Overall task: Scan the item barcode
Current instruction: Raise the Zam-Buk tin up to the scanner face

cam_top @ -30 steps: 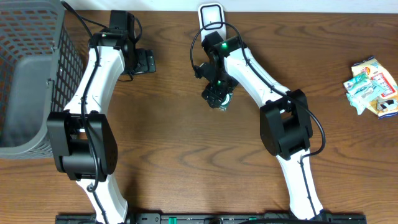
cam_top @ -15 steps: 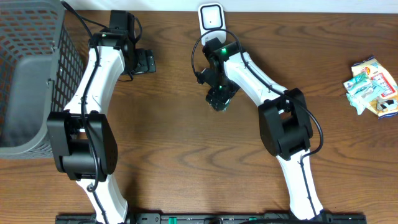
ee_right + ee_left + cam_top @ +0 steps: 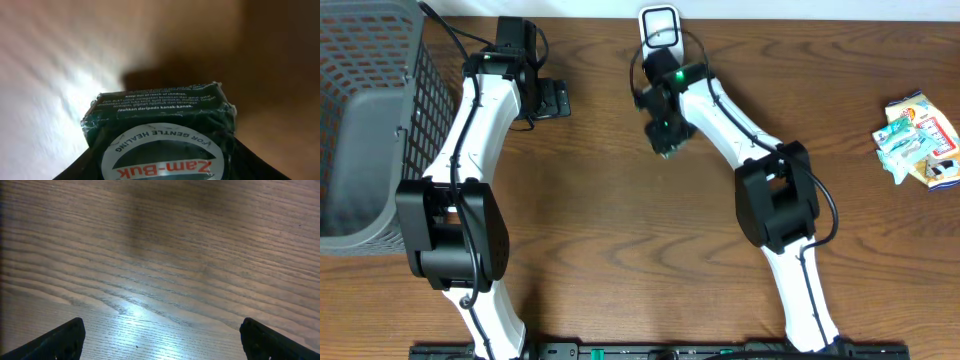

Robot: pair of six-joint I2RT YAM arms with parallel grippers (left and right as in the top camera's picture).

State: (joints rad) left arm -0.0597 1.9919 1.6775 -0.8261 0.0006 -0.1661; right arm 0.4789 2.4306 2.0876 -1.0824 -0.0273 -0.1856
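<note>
The item is a dark green Zam-Buk box [image 3: 160, 107] with a white oval label. It fills the lower middle of the right wrist view, its printed side facing the camera. My right gripper [image 3: 165, 167] is shut on it, a dark finger pressed against each side. In the overhead view that gripper [image 3: 663, 135] hangs just below the white barcode scanner [image 3: 660, 25] at the table's far edge and hides most of the box. My left gripper [image 3: 552, 98] is open over bare wood, its fingertips [image 3: 65, 340] wide apart with nothing between them.
A dark mesh basket [image 3: 370, 120] with a grey liner fills the far left. Several snack packets [image 3: 918, 140] lie at the right edge. The wooden table [image 3: 620, 230] spreads between the two arms.
My right gripper's jaws have closed onto the box and moved up the table toward the scanner. The left arm has not moved.
</note>
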